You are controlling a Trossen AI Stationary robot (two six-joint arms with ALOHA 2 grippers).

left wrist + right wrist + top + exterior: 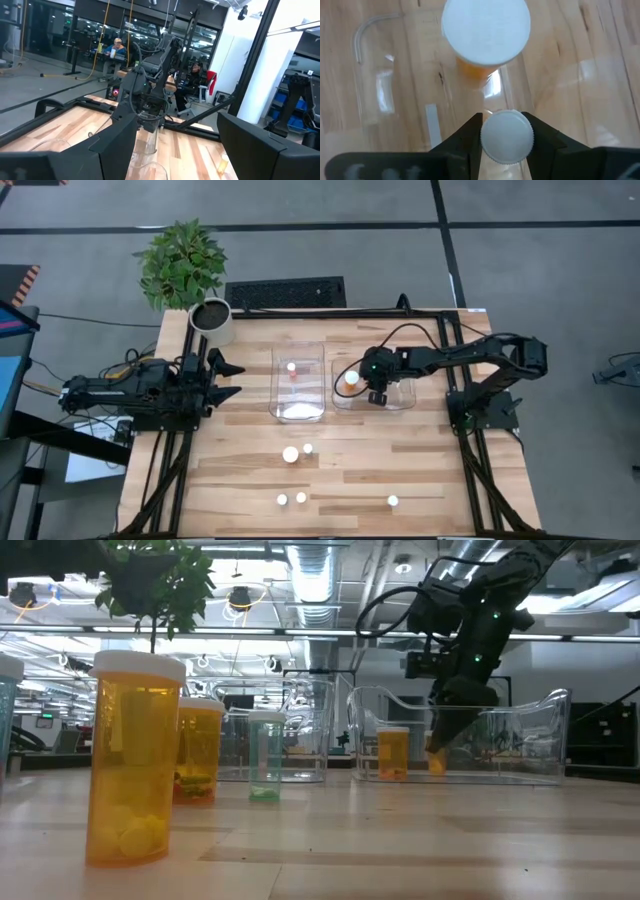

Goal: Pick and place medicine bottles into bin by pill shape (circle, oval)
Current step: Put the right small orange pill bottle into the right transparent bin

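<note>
A large amber bottle (pixel 134 760) with a white cap is standing nearest on the tabletop (pixel 430 470), with more bottles behind it. The right hand (pixel 506 131) is reaching down into the right clear bin (pixel 410 395) and is clenching a small white-capped bottle (pixel 506 136) between its fingers, just beside another bottle (pixel 351 379) standing there. The left hand (pixel 228 378) is waiting released at the tabletop's left edge.

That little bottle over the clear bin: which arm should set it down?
The right. Its pincer already grips the small bottle inside the right bin, beside another bottle. The left pincer waits at the table's edge.
</note>
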